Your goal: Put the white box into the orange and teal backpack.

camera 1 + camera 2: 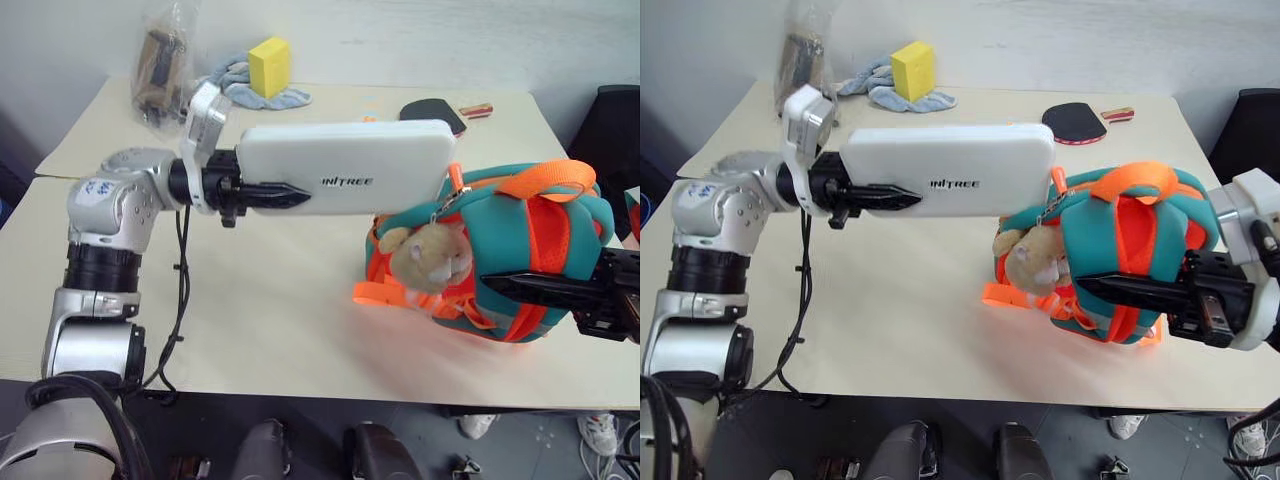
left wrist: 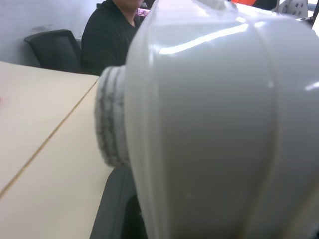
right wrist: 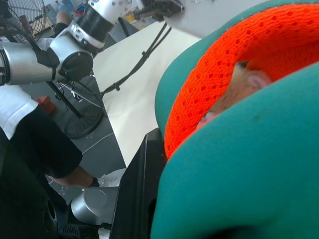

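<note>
The left gripper, at centre left of the frame, is clamped on the near end of the white box and holds it level above the desk, its far end touching the top of the orange and teal backpack at right. The right gripper, at lower right, is closed on the backpack's fabric. A tan plush charm hangs on the backpack's front. A yellow block sits on a blue cloth at upper left
</note>
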{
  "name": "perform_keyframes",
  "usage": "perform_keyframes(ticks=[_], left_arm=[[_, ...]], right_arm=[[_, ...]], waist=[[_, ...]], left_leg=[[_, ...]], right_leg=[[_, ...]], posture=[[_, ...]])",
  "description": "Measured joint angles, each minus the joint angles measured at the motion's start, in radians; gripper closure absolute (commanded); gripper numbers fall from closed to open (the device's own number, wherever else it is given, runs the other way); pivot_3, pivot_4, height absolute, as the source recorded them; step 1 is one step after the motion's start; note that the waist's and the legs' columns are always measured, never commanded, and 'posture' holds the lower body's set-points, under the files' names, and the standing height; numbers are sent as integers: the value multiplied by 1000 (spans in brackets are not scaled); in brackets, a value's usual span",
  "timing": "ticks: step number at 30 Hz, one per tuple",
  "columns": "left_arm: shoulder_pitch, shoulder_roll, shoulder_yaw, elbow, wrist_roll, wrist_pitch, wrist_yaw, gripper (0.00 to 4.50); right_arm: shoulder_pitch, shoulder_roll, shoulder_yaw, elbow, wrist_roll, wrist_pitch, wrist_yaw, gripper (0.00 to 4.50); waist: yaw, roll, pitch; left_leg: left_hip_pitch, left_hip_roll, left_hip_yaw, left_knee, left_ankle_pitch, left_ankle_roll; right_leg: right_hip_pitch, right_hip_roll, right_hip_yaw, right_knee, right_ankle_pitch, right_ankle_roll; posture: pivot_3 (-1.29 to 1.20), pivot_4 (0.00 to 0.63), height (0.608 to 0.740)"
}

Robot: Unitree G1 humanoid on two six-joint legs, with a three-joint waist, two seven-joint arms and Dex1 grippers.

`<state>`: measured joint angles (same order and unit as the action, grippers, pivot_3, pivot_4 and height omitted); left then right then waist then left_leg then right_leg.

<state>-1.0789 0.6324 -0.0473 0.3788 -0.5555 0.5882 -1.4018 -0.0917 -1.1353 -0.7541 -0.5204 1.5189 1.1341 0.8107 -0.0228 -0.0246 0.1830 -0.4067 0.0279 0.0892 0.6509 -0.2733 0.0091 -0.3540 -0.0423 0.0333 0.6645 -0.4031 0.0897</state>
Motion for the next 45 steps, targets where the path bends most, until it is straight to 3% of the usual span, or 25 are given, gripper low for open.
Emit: perform_keyframes(ticks=[9, 19, 35, 40, 45], left_arm=[[-99, -24, -32, 186, 108, -137, -98, 3243], [-149, -32, -43, 315, 169, -219, -99, 3243], [-109, -69, -47, 266, 168, -213, -100, 3243], [-163, -51, -42, 275, 150, -160, -100, 3243], [-120, -22, -108, 214, 114, -160, -100, 3243]], right_arm=[[-80, -68, 0, 76, 122, 0, -65, 4474], [-79, -71, -1, 76, 133, 0, -81, 4474], [15, -61, -45, 57, 26, 0, -24, 4474], [42, -49, -49, 56, -23, 0, 1, 4474], [59, -39, -52, 50, -35, 0, 9, 4474]], waist=[[-2, -1, 0], [-3, -1, 1], [-3, -1, 1], [-3, -1, 1], [-3, -1, 1]], left_leg=[[-2, 0, 0, 1, 0, 1], [-6, 0, 0, 1, 0, 1], [-5, 0, 0, 3, 0, 1], [-5, 0, 0, 3, 0, 1], [-5, 0, 0, 3, 0, 1]], right_leg=[[-2, 0, 0, 1, 0, 0], [-6, 0, 0, 2, 0, 0], [-6, 0, 0, 5, 0, 0], [-6, 0, 0, 5, 0, 0], [-6, 0, 0, 6, 0, 0]], posture=[[0, 150, 740], [0, 150, 740], [0, 150, 740], [0, 150, 740], [0, 150, 740]])
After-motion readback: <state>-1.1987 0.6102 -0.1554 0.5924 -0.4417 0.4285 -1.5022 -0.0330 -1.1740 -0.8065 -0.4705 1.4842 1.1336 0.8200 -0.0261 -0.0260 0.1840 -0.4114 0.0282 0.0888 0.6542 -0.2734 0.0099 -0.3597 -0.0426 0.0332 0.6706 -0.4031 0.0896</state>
